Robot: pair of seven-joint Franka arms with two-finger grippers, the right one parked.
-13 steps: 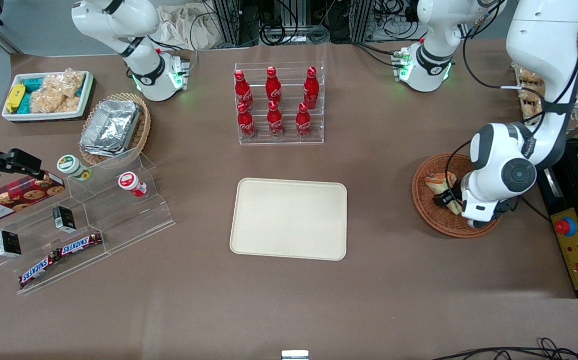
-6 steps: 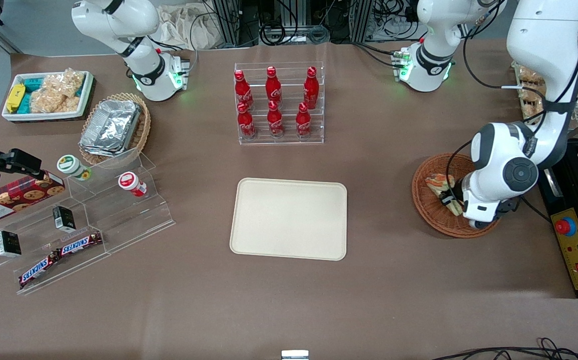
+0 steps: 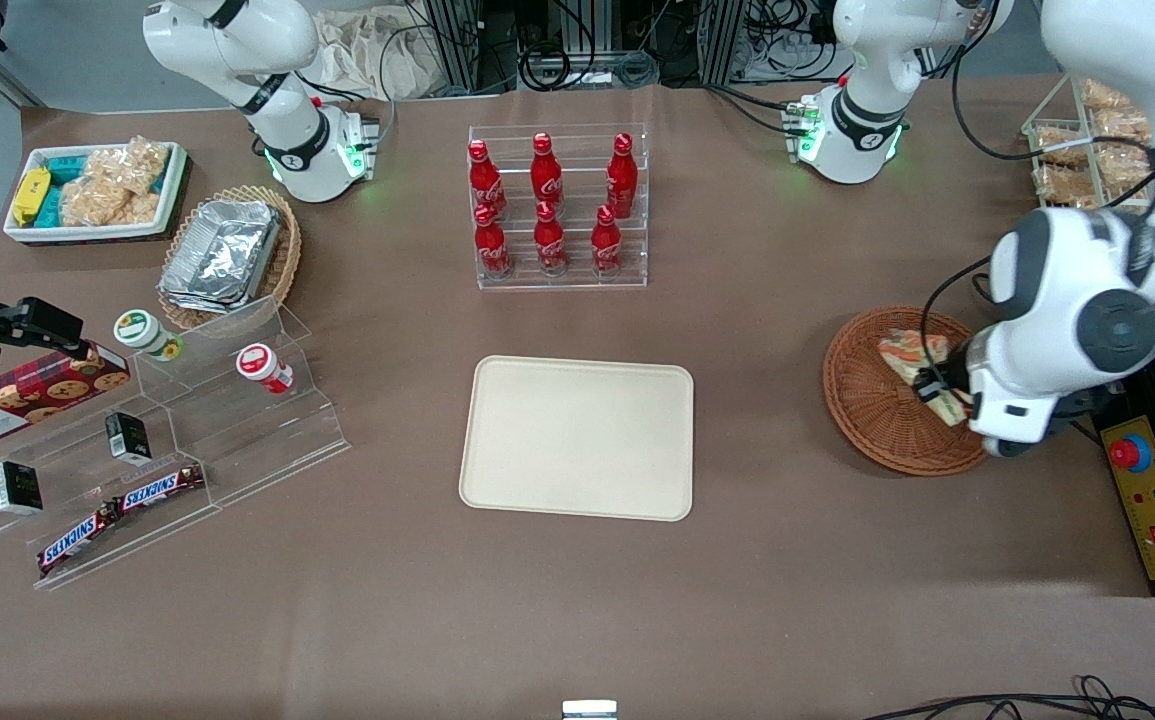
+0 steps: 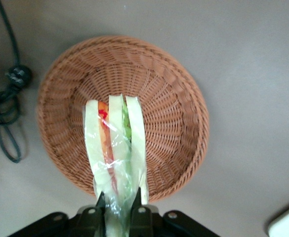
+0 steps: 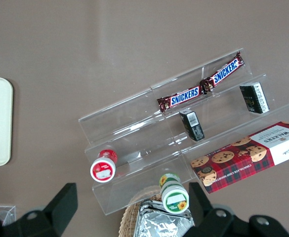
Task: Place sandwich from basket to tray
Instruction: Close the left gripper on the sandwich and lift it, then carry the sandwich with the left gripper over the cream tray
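My left gripper (image 3: 940, 388) (image 4: 117, 207) is shut on the clear-wrapped sandwich (image 3: 915, 360) (image 4: 113, 148) and holds it in the air above the round reddish-brown wicker basket (image 3: 872, 410) (image 4: 174, 98). The wedge shows pale bread with orange-red and green filling. Both black fingers (image 4: 140, 210) pinch the wedge's narrow end through the wrap. Nothing else lies in the basket. The cream-beige tray (image 3: 577, 437) lies flat at the table's middle, toward the parked arm's end from the basket, with nothing on it; its corner (image 4: 287, 224) shows in the left wrist view.
A clear rack of red cola bottles (image 3: 557, 205) stands farther from the front camera than the tray. A yellow control box with a red button (image 3: 1152, 495) sits beside the basket at the table's edge. A black cable (image 4: 8, 113) lies near the basket.
The gripper has risen out of the basket with the sandwich and shifted toward the working arm's end; the arm's elbow has lifted too.
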